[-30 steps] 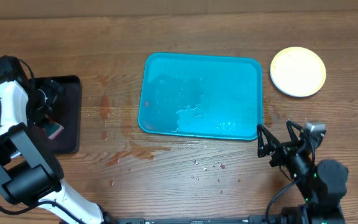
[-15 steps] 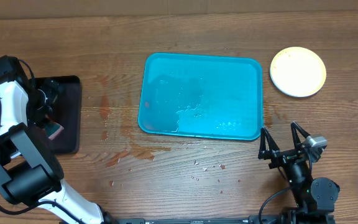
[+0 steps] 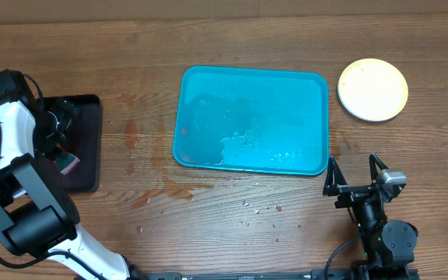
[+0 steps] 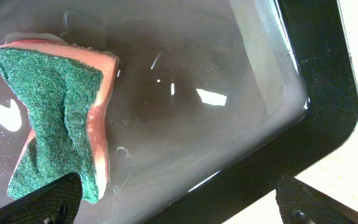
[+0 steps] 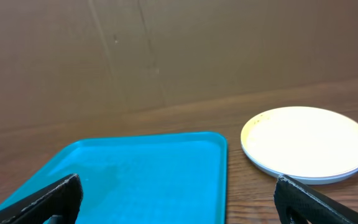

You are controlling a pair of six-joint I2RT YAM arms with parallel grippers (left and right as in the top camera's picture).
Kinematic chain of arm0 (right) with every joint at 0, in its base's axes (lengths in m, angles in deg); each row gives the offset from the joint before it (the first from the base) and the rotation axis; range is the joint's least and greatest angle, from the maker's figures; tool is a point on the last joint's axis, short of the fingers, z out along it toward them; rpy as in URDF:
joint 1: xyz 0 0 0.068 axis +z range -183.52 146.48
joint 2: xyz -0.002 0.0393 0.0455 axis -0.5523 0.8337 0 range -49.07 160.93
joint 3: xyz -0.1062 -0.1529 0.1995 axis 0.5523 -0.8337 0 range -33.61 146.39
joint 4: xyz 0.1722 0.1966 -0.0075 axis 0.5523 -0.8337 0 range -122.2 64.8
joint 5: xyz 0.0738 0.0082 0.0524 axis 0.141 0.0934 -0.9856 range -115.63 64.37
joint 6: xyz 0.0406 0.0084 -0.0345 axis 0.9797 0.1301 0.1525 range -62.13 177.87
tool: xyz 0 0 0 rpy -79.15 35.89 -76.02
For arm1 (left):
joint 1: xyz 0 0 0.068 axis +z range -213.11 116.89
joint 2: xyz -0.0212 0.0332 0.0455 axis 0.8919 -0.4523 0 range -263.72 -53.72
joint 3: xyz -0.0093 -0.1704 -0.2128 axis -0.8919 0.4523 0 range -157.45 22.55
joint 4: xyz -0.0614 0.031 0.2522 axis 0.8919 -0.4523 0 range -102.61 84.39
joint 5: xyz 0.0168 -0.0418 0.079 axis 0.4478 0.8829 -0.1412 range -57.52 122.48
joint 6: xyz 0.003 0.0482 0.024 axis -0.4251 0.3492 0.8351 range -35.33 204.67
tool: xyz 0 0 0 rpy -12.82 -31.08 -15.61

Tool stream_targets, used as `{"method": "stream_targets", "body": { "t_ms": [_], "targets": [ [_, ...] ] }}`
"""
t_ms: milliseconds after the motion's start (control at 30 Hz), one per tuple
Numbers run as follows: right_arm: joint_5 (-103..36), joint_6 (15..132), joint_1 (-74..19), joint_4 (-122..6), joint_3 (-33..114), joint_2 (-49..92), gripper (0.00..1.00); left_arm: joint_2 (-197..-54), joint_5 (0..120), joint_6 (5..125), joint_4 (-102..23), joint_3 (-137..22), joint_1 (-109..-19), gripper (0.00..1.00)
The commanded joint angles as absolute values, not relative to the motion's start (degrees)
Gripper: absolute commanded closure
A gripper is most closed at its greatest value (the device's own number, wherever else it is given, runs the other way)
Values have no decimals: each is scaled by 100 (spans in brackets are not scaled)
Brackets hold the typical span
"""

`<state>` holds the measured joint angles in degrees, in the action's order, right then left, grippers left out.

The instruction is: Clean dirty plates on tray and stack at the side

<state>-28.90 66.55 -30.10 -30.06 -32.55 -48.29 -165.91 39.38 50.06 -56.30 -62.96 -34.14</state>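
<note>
Nearest, the right gripper [image 3: 352, 168] hangs empty, jaws spread, just off the 5 o'clock corner of the tray [image 3: 208, 93], which holds no plate. At 9 o'clock the left gripper [image 4: 179, 202], jaws also apart, hovers by the sponge [image 4: 55, 118] in the black tray [image 3: 92, 144]. Farthest, at 2 o'clock, the plates [image 3: 372, 89] sit stacked. The work looks finished, so any retreat should lift straight up, clear of rims.

The bench [image 3: 239, 35] is grainy, matt wood. The tray [image 3: 286, 93] is smooth glossy plastic, wet in patches. The plates [image 3: 372, 89] are smooth and faintly shiny. The black tray [image 4: 319, 81] gleams wet; its sponge [image 4: 48, 106] is rough green fibre over orange foam.
</note>
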Motion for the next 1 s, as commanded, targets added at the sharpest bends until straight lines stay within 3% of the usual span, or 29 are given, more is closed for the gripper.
{"method": "stream_targets", "body": {
  "t_ms": [0,967],
  "targets": [
    [-2700,6509,-2978,-2997,-3314,-4891,0,-16595,3960,4949,-5624,-6270,-3425,0],
    [-2700,6509,-2978,-2997,-3314,-4891,0,-16619,3802,5360,-5952,-6270,-3431,0]
  ]
}}
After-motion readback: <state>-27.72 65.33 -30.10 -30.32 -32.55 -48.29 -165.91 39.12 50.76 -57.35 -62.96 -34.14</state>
